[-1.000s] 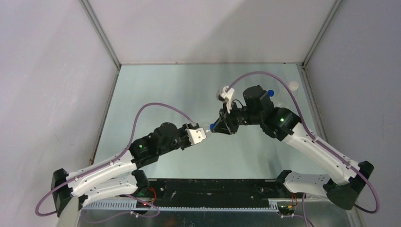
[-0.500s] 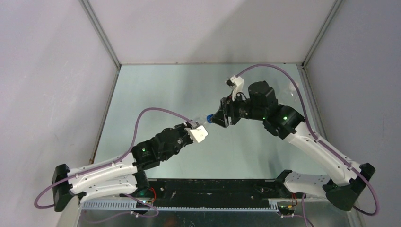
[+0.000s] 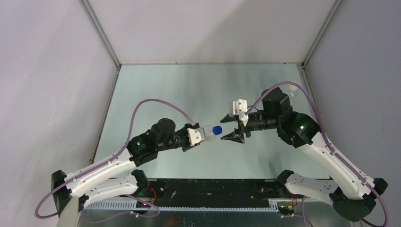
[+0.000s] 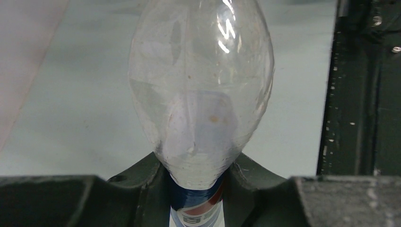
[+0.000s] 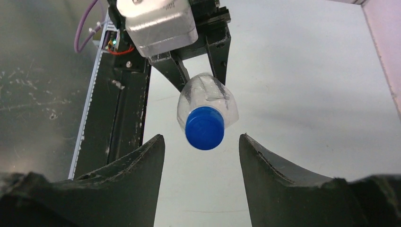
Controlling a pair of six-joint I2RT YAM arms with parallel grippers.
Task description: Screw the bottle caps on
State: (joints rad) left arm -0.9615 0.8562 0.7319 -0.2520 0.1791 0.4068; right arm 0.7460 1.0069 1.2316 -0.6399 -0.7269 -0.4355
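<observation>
The left pincer is clamped on the Pepsi bottle, held off the tabletop. A blue cap sits on the neck beyond its tips. The right pincer stands apart and empty, the cap just ahead of its tips, untouched.

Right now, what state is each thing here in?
Pepsi bottle: gripped, lying sideways, off the table.
blue cap: sitting on the bottle's neck; how tight it is cannot be judged.
left tool: shut on the Pepsi bottle's labelled body.
right tool: open, one finger on either side of the blue cap, not touching it.
</observation>
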